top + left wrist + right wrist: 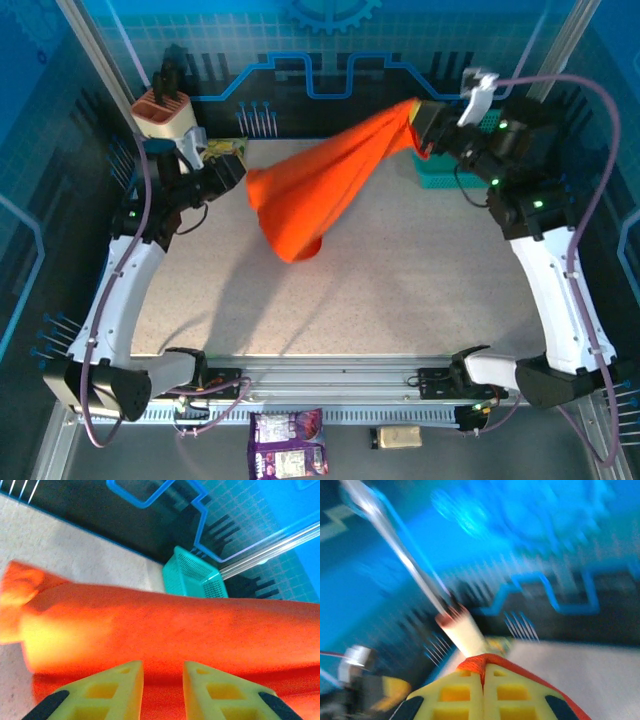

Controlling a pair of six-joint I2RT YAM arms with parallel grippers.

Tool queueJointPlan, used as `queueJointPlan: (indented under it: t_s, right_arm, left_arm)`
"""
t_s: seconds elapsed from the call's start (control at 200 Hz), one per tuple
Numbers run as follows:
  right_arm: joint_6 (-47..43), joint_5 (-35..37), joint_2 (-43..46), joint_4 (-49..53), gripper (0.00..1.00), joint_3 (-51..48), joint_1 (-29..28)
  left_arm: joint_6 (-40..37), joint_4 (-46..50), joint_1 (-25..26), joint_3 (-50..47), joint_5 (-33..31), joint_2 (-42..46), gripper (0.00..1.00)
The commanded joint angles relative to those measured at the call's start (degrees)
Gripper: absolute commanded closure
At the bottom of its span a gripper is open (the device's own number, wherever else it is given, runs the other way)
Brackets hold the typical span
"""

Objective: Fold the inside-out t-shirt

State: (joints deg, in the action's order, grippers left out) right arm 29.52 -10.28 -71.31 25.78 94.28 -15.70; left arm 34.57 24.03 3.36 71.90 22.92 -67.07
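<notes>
right gripper (428, 122) is up high, jaws pressed together on a bunched end of the inside-out t-shirt (320, 190), with just a thin rim of orange showing at the tips in the right wrist view. from those jaws the cloth slopes away and down in one long twisted cone toward the left gripper (238, 172). its yellow fingers (125, 682) stand apart with a clear gap, the cloth lying straight ahead of them and across the gap, not clamped.

so the whole garment looks to be hanging from one pinch, and that's the worry. a shallow bite like that could slide off under the shirt's weight, dropping it in a heap on the table (400, 300). if the left jaws close where they are, they may take several layers of the rolled-up cloth instead of one edge, and the fold would start crooked. the teal basket (445, 176) sits just below the right jaws, so a swing or a dip there could catch cloth on the mesh. whether the lowest fold touches the table, i can't tell.
</notes>
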Motion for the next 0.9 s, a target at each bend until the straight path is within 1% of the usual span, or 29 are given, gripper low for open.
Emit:
queueJointPlan:
  t_s: [0.0, 0.105, 0.245, 0.42, 0.56, 0.6, 0.77, 0.896]
  right_arm:
    - [0.2, 6.3, 0.2, 7.5, 1.00, -13.5, 2.0]
    - [0.3, 6.0, 0.0, 6.3, 1.00, -23.4, 3.4]
    - [-0.8, 5.8, -1.4, 5.7, 1.00, -28.3, 4.6]
    - [-1.0, 5.6, -1.4, 4.9, 1.00, -31.0, 4.9]
    - [-0.6, 5.2, -1.2, 4.3, 1.00, -32.0, 5.1]
    - [-0.6, 5.3, -1.2, 4.3, 1.00, -32.2, 5.0]
    - [-0.2, 5.2, -1.6, 4.2, 1.00, -32.6, 5.1]
    - [0.3, 4.5, -1.7, 3.9, 1.00, -32.4, 5.1]
  left_arm:
    - [-0.1, 2.2, 0.7, -5.9, 0.7, 0.8, 0.72]
    - [1.3, 1.2, 2.4, -11.9, 2.2, -0.1, 0.72]
    - [3.1, -0.7, 7.4, -18.1, 3.7, -3.5, 0.71]
    - [8.9, -6.1, 15.5, -24.9, 4.5, -7.0, 0.69]
    - [13.5, -8.8, 22.7, -29.1, 2.7, -8.6, 0.68]
    - [14.7, -9.8, 24.6, -30.1, 2.7, -9.1, 0.66]
    - [16.3, -10.7, 32.0, -30.9, 2.1, -14.1, 0.65]
    - [18.4, -11.7, 35.2, -30.9, 1.6, -18.2, 0.64]
